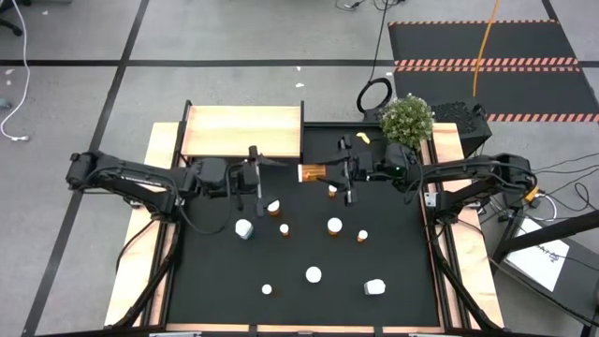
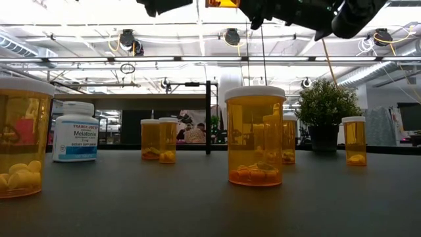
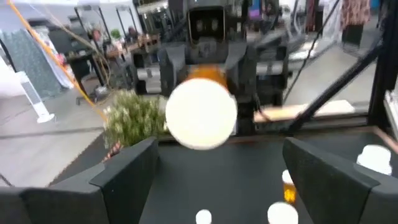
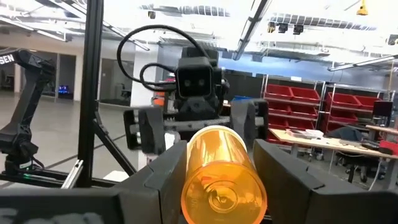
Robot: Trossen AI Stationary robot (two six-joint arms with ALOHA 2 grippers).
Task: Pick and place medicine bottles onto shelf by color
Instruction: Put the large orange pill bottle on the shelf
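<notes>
In the low view, the big orange bottle (image 2: 20, 138) at the left is cut by the picture's edge. The held bottle (image 2: 222, 3) shows only its lower part at the top edge. In the left wrist view, its white cap (image 3: 201, 115) is blurred and hides its body.

Count taken from the high view:

- Bottles: ten in all
- Orange bottles (image 1: 273, 207) with white caps: eight; seven stand on the mat (image 1: 402, 253), and the eighth is the held bottle (image 1: 314, 172), clamped in the right claw (image 1: 346, 178)
- White bottles (image 1: 244, 228): two, as far as can be judged from above
- Shelf (image 1: 241, 131): one
- Plant (image 1: 407, 119): one
- Mat: one
- Desk (image 1: 131, 281): one
- Arms: two, each with one claw; the left claw (image 1: 257, 173) carries nothing

Low view shows six orange bottles standing and one white
</notes>
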